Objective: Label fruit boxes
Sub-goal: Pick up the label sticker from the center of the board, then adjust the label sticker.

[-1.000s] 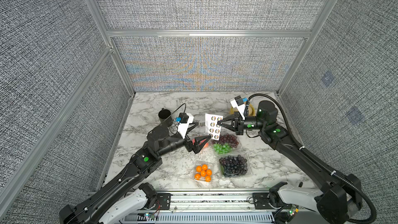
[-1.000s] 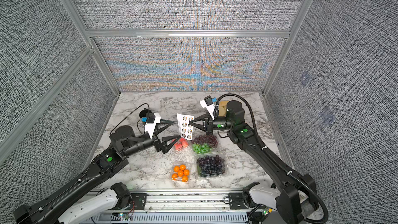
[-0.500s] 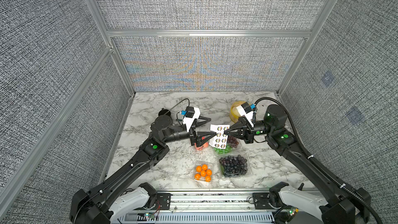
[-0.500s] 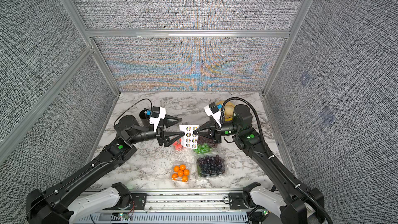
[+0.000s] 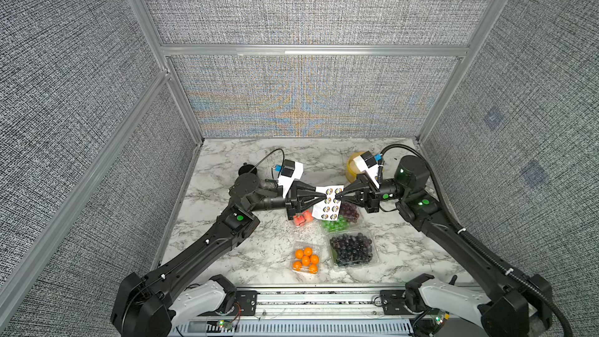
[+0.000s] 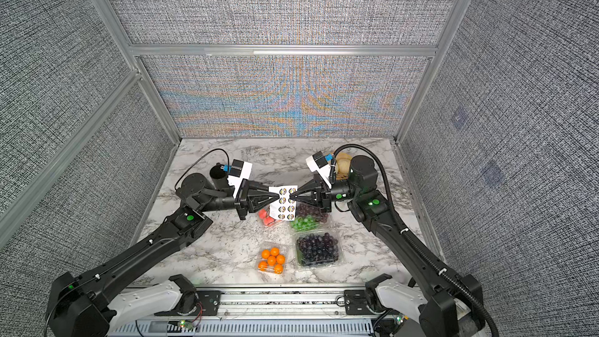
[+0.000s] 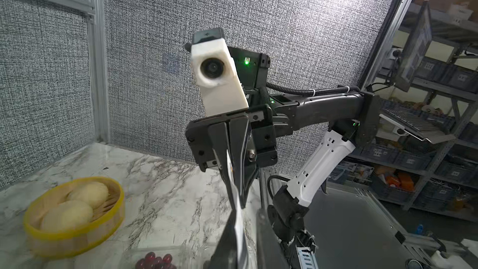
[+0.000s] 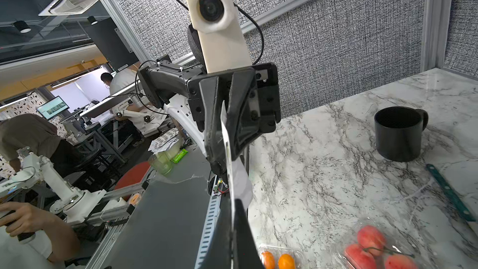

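Together, the left fingers and right fingers pinched opposite edges of the sticker sheet above the peach box and red-green grape box. The orange-ball box and dark grape box sat side by side on the desk.

L hand & R hand both pinch sticker sheet, above fruit boxes.
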Motion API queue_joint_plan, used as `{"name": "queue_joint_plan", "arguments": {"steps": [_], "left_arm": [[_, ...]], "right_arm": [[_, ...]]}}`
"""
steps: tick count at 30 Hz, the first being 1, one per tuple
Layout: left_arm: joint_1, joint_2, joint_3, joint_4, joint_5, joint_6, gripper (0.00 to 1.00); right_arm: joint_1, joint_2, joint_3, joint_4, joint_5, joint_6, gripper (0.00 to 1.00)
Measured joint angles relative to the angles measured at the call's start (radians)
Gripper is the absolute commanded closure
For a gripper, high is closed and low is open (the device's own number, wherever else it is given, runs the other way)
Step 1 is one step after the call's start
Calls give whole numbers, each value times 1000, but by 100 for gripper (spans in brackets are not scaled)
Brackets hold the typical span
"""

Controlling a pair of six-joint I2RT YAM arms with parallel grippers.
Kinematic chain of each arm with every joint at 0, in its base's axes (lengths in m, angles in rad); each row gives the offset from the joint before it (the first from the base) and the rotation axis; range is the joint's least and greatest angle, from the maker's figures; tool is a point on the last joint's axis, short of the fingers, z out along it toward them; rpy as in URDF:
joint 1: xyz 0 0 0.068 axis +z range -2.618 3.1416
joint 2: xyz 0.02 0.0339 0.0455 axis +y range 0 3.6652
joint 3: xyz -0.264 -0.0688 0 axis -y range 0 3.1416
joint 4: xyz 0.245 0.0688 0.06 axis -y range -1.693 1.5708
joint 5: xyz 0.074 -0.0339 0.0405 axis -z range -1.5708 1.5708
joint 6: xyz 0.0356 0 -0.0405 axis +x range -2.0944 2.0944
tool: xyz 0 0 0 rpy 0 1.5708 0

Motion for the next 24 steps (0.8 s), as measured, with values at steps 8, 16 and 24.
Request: {"name": "queue_joint_plan", "arguments": {"steps": [8,16,24], "left_arm": [[0,-5,-2,-1,-8,-7,100],[0,-18,-9,-8,-27,-13,100],[0,-13,-15,-7,-29,-23,100]], "right_arm": [[2,3,-1,0,10,3,100],[8,-20,-26,44,19,25,87],[54,21,-14,181,39,106,84]]}}
